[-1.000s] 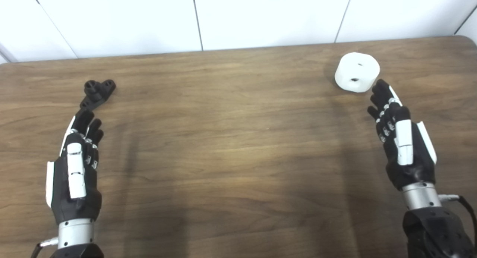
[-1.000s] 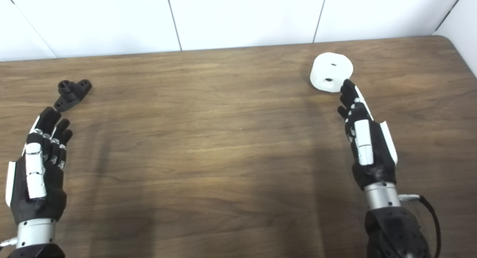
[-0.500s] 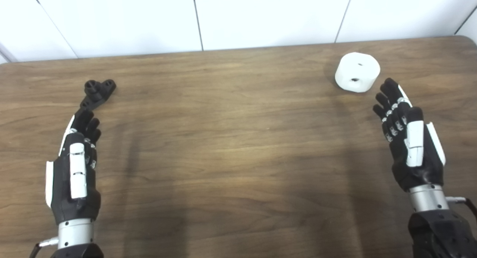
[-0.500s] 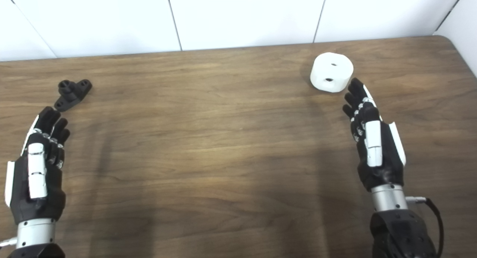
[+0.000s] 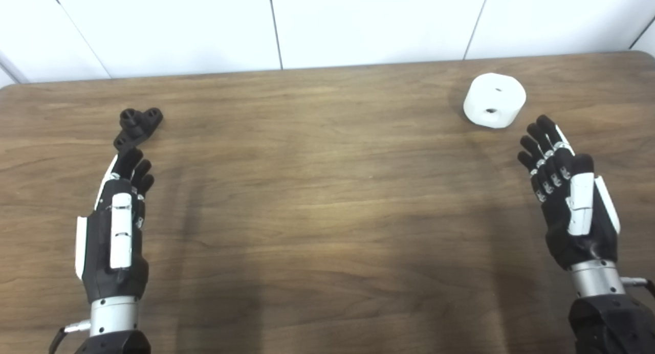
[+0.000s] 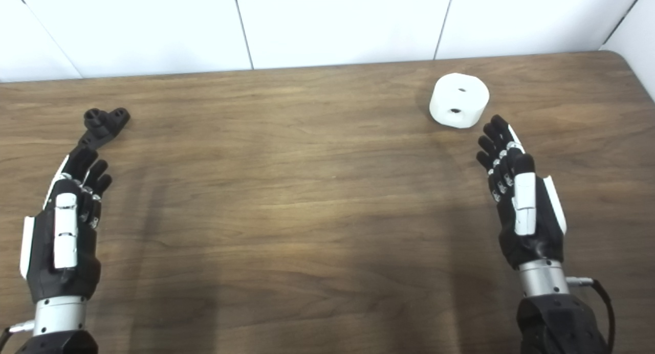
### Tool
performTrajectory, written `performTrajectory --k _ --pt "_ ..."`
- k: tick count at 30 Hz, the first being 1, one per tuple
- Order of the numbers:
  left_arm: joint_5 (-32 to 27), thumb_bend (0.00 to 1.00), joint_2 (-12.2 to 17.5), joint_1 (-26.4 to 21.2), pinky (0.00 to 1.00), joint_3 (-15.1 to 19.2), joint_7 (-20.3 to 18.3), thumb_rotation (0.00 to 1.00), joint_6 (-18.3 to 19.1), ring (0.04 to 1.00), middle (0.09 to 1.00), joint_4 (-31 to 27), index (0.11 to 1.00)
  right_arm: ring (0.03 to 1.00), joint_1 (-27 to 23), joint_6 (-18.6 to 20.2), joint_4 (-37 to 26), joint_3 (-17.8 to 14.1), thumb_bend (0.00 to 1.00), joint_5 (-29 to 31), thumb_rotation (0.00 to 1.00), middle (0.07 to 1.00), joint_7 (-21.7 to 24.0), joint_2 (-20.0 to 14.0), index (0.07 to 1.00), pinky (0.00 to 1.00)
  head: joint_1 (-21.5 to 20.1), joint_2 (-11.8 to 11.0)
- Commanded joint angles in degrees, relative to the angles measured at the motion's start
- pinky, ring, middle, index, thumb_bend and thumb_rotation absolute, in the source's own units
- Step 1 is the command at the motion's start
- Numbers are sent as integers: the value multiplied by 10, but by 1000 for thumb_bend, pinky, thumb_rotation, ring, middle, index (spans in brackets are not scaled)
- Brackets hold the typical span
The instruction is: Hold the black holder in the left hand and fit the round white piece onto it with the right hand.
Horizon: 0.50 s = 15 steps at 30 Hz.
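Note:
The black holder [image 5: 138, 127] lies flat on the wooden table [image 5: 327, 190] at the far left. Its near end sits right at the fingertips of my left hand [image 5: 116, 226], which is open and holds nothing. The round white piece [image 5: 494, 106], a short cylinder with two small holes in it, rests at the far right. My right hand [image 5: 570, 198] is open on the near side and to the right of it, with a small gap between fingertips and piece.
White wall panels [image 5: 358, 21] rise behind the table's far edge. The table's right corner [image 6: 621, 57] curves off close to the white piece. Bare wood lies between my two hands.
My right hand has drawn back toward me and to the right, away from the white piece it was touching. The left hand stays at the holder. The camera has shifted slightly.

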Motion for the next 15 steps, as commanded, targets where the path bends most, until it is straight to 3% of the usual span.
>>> performTrajectory --k 1,9,15 --pt "10 342 -10 107 949 -10 -4 775 -26 939 937 -13 908 951 34 -47 -4 0 652 9 1000 946 15 -20 934 938 6 -7" --pt "27 399 -21 118 948 -29 -7 735 -52 945 945 5 926 959 41 -76 34 -11 667 17 1000 948 33 -29 946 946 61 -60" --pt "53 345 -33 122 924 -49 5 701 -75 931 930 22 907 977 40 -108 73 -17 713 23 1000 974 52 -40 971 994 106 -101"
